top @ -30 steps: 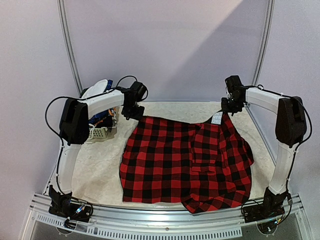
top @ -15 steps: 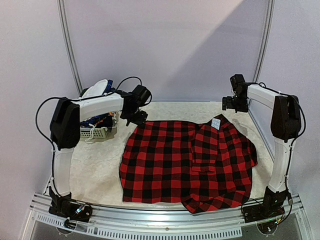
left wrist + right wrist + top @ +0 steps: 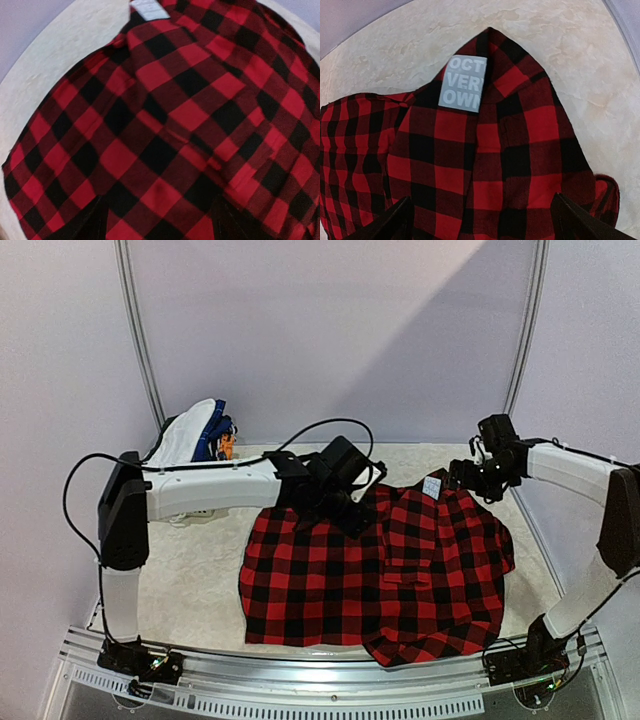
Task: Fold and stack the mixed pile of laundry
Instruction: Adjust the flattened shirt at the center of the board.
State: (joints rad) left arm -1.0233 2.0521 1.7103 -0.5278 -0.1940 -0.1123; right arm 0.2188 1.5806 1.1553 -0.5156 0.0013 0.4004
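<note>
**Left tool (image 3: pixel 352 512) and right tool (image 3: pixel 470 478) both spread over the plaid shirt (image 3: pixel 340 580)**

Neither tool holds anything. In the left wrist view its two dark fingers (image 3: pixel 97 222) sit blurred at the bottom corners, set apart, with only red-and-black check between them. In the right wrist view the fingers (image 3: pixel 387 222) stand wider still, one at each lower corner, and the cloth below them is not pinched.

The plaid shirt lies opened out flat on the cream table (image 3: pixel 200 570). Its collar points to the far right and its hem lies close to the near edge. A white label (image 3: pixel 462 84) with block lettering sits at the collar, just left of the right tool in the top view. The left arm reaches across from the left, so its tool hangs over the middle of the shirt's far edge. Whether either tool touches the fabric cannot be told.

The remaining garments (image 3: pixel 195 430), white and blue, are heaped in the far left corner, apart from the shirt.
</note>
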